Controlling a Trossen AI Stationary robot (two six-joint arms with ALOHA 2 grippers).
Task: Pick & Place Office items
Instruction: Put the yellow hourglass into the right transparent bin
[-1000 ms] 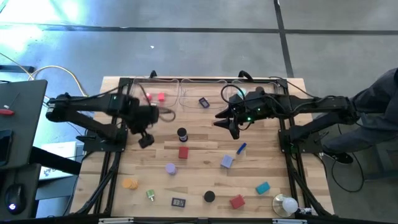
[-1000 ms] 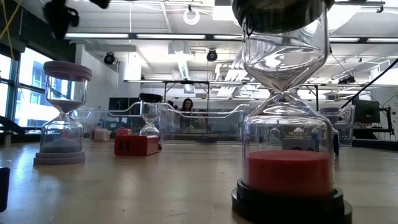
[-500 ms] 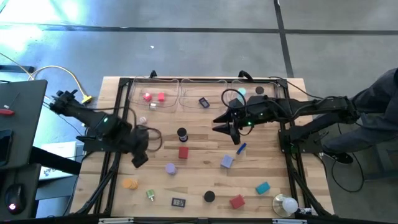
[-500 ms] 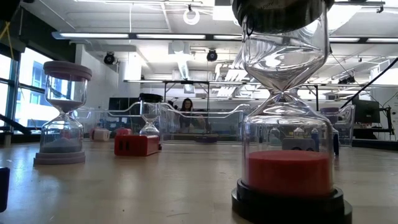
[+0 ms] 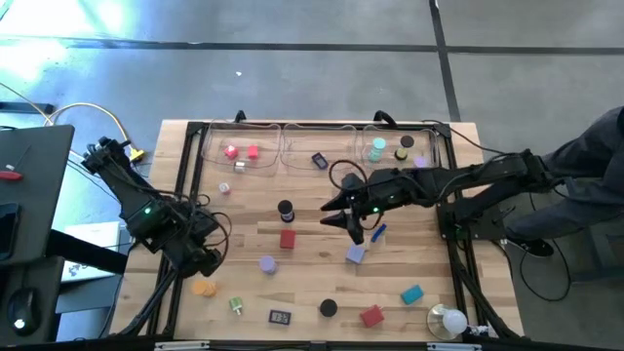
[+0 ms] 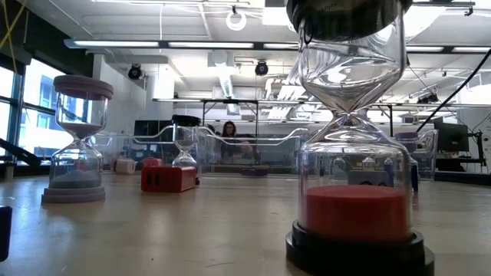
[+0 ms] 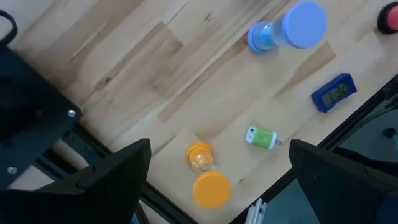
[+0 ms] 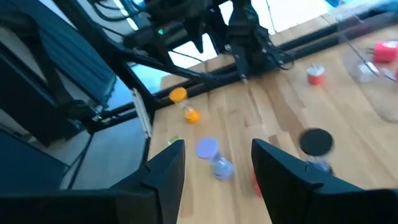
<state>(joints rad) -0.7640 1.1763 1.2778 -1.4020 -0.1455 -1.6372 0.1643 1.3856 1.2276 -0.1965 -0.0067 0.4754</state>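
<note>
Small office items lie scattered on the wooden table (image 5: pixel 312 278). My left gripper (image 5: pixel 203 261) hangs open over the near left part, pointing down above an orange hourglass (image 7: pixel 205 177) standing upright, with a green piece (image 7: pixel 261 137) beside it. My right gripper (image 5: pixel 346 222) stands open above the table's middle, close to a blue stick (image 5: pixel 378 232) and a lavender block (image 5: pixel 356 253). A black-capped hourglass (image 5: pixel 285 210), a red block (image 5: pixel 287 238) and a lilac hourglass (image 5: pixel 267 262) stand between the two grippers. Nothing is between either pair of fingers.
Clear trays (image 5: pixel 292 146) along the far edge hold red and pink pieces (image 5: pixel 241 152), a dark blue piece (image 5: pixel 320 161) and round caps (image 5: pixel 390 148). Near the front edge are a black cap (image 5: pixel 329 308), a red block (image 5: pixel 371 315), a teal block (image 5: pixel 411 293) and a white bulb (image 5: pixel 450 320).
My left gripper has swung from beside the far trays toward the table's near left edge, rolling as it went, and stays open. My right gripper has come toward the near edge and a little to the left, tipping downward, over the blue stick.
</note>
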